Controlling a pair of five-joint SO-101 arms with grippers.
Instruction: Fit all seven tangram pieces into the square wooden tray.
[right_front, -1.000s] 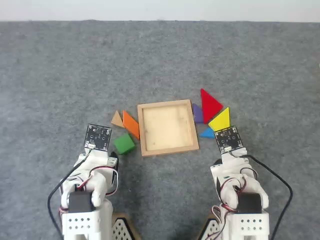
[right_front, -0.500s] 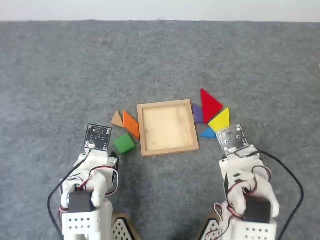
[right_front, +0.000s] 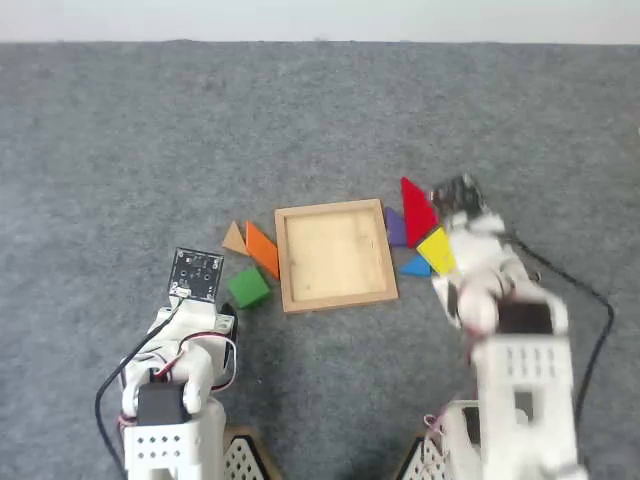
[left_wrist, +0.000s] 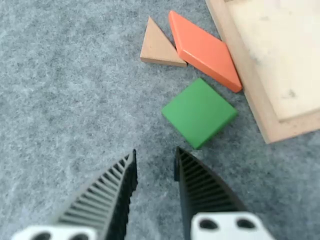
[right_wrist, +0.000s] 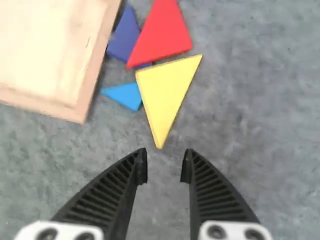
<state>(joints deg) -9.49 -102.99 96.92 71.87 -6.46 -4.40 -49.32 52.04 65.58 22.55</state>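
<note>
- Now, nearest the bases, the left gripper (left_wrist: 152, 165) stays where it was a second ago. Its jaws are a narrow gap apart and hold nothing, and the green square (left_wrist: 199, 112) lies just ahead of its tips on the grey carpet (right_front: 120, 150).
- The right gripper (right_wrist: 162, 162) has swung forward in the last second, from beside the blue triangle (right_wrist: 123, 94) to over the cluster on the tray's right. Its jaws are slightly parted and empty, and the sharp corner of the yellow triangle (right_wrist: 165, 91) sits just ahead of the gap.
- No piece has shifted, so this looks like lining up for a first pick, probably the yellow triangle.
- Just beyond, the blue triangle touches the yellow one. The red triangle (right_wrist: 161, 34) lies past them, with the purple triangle (right_wrist: 123, 38) between it and the tray's rim.
- The square wooden tray (right_front: 334, 296) sits between the arms, still bare inside. The orange parallelogram (left_wrist: 204, 50) lies against its left rim, with the tan triangle (left_wrist: 157, 46) touching it. All seven pieces are outside, so the task is at its start.
- No writing can be read on the tray or the pieces.
</note>
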